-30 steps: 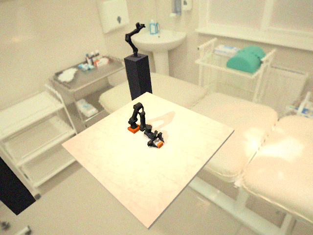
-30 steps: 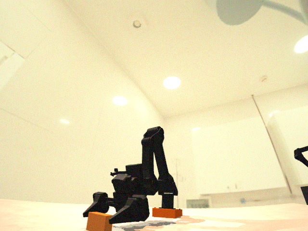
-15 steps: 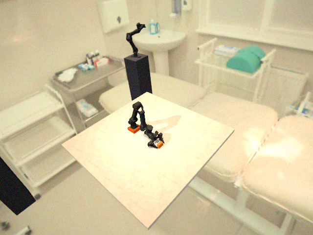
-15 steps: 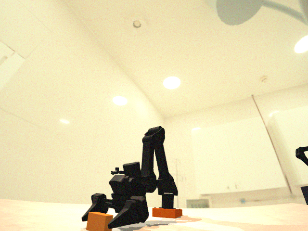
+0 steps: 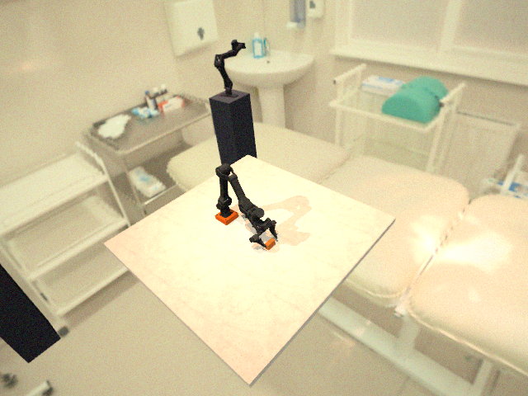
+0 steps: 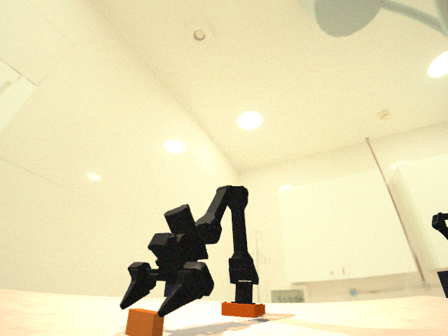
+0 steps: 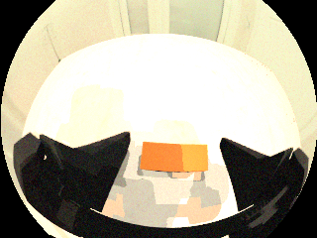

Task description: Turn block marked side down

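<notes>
The orange block point(image 5: 270, 243) point(image 6: 143, 322) point(image 7: 174, 157) rests flat on the pale table point(image 5: 205, 289). No mark shows on its visible faces in any view. My gripper point(image 5: 265, 237) point(image 6: 144, 308) point(image 7: 177, 141) is open and empty. It hangs just above the block, its two dark fingers spread to either side and clear of it. In the wrist view the block lies between the fingertips, a little below them.
The arm's orange base point(image 5: 226, 217) point(image 6: 242, 309) stands on the table just behind the block. A dark pillar point(image 5: 233, 128) with a second small arm stands at the table's far edge. Padded couches point(image 5: 426, 205) and carts surround the table.
</notes>
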You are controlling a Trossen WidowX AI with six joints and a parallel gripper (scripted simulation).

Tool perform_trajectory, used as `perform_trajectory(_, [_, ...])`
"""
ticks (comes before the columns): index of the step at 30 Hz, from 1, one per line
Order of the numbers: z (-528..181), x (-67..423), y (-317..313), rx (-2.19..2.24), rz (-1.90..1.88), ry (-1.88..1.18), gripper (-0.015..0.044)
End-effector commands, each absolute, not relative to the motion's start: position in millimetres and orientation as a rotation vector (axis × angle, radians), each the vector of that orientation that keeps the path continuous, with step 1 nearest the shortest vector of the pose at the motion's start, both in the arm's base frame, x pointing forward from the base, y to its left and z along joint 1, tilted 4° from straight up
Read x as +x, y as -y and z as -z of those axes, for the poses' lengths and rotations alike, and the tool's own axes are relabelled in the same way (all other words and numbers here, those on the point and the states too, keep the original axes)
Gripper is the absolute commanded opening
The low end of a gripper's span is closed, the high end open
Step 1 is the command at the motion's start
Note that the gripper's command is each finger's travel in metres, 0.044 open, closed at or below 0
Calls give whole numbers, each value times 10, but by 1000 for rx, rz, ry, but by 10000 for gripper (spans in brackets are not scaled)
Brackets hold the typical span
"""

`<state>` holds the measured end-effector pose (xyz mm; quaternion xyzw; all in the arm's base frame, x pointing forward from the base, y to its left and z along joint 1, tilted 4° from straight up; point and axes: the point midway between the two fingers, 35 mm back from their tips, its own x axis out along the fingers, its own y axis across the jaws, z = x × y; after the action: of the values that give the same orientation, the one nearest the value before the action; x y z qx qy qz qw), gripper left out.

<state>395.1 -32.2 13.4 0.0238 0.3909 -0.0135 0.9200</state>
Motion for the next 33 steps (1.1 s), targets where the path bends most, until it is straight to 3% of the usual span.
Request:
perform_trajectory(1, [-650, 3674, 313, 38, 24, -1017, 440])
perform_trajectory(13, [-658, 3701, 315, 38, 24, -1035, 440])
perform_trajectory(33, [-922, 4080, 333, 46, 13, -1598, 440])
